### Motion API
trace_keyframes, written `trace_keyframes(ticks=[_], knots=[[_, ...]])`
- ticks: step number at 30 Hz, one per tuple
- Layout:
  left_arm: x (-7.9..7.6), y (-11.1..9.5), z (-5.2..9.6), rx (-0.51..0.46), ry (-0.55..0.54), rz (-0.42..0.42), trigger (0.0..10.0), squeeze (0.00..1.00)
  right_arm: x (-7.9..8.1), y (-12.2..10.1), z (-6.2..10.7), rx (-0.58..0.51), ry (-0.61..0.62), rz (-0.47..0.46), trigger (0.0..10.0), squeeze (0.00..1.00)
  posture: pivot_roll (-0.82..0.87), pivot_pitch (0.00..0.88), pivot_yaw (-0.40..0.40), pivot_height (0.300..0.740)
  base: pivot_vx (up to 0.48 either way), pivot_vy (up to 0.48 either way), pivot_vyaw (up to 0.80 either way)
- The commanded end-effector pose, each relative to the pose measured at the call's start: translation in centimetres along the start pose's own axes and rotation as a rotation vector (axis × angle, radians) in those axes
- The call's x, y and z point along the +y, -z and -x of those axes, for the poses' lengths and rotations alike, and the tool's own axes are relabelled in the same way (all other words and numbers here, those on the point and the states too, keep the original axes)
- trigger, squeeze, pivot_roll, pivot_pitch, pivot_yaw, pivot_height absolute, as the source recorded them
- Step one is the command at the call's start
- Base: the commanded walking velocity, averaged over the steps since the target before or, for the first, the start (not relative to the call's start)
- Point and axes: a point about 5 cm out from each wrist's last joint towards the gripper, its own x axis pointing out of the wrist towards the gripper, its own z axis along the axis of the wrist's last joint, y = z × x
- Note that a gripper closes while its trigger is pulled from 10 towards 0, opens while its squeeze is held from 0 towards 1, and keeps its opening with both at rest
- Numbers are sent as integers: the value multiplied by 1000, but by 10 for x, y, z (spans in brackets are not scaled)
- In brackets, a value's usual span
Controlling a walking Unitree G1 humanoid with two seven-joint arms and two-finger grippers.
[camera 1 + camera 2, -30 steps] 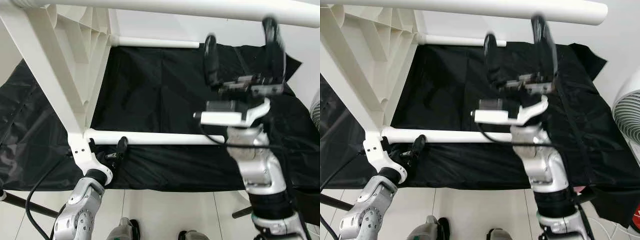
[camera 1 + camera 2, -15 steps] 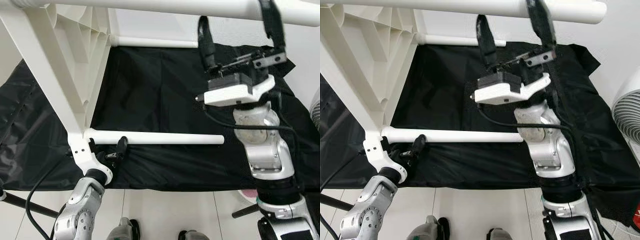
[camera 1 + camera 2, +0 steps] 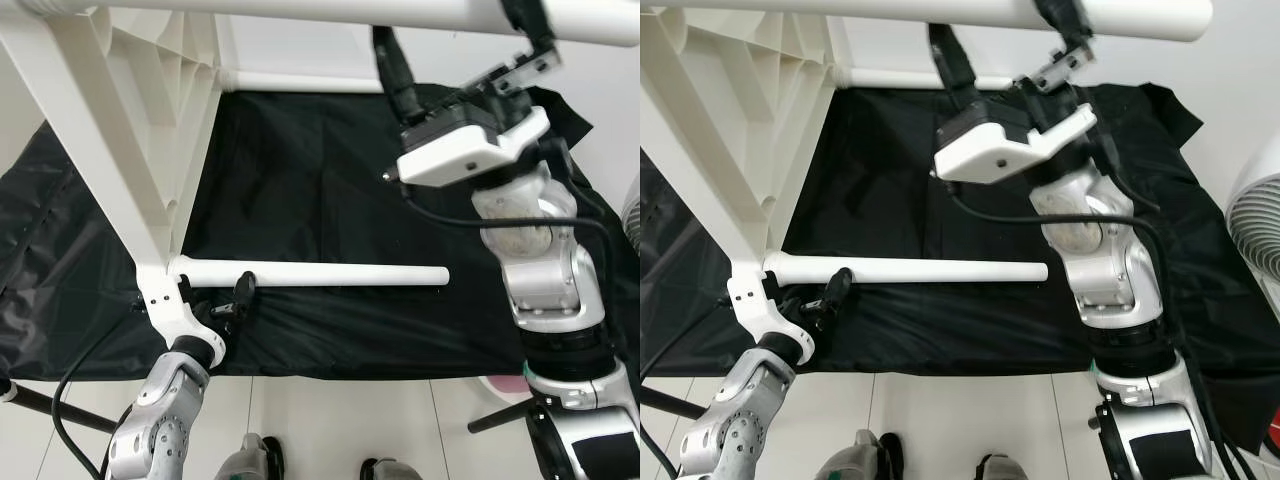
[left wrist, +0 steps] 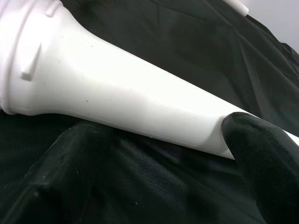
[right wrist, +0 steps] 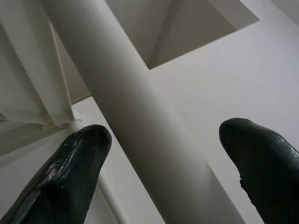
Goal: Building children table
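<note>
Black cloth (image 3: 320,190) backs right gripper (image 3: 455,40), fingers apart, one tip hidden behind upper leg (image 3: 300,12); left gripper (image 3: 215,300) fingers apart around lower leg (image 3: 310,273).

White plastic table (image 3: 130,130) on its side; legs (image 3: 310,274) horizontal

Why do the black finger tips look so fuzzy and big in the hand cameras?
Left wrist view: the fingers sit close to the lens, out of focus, while the white table leg is fairly sharp. Right wrist view: soft fingers, evenly lit upper leg, no glare.
</note>
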Motion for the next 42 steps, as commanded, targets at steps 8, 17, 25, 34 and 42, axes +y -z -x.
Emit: trace_keyframes(ticks=[8,17,25,34,42], knots=[[1,9,-5,71,19,-10,10000,0,1,-4,-15,-86,-221,-1,10000,0,-67,162,121,740,0,0,0],[0,9,-7,73,26,-8,10000,0,-1,-6,-27,-120,-275,-10,10000,0,-69,162,129,740,0,0,0],[-2,9,-9,71,23,-5,10000,0,25,22,-25,-48,-322,23,10000,0,-64,164,121,740,0,0,0],[-6,9,-14,71,27,-6,10000,0,30,39,-18,50,-347,18,0,0,-66,164,120,740,0,0,0],[-12,11,-19,78,41,-7,10000,0,40,39,-10,49,-309,-99,0,0,-71,164,124,740,0,0,0]])
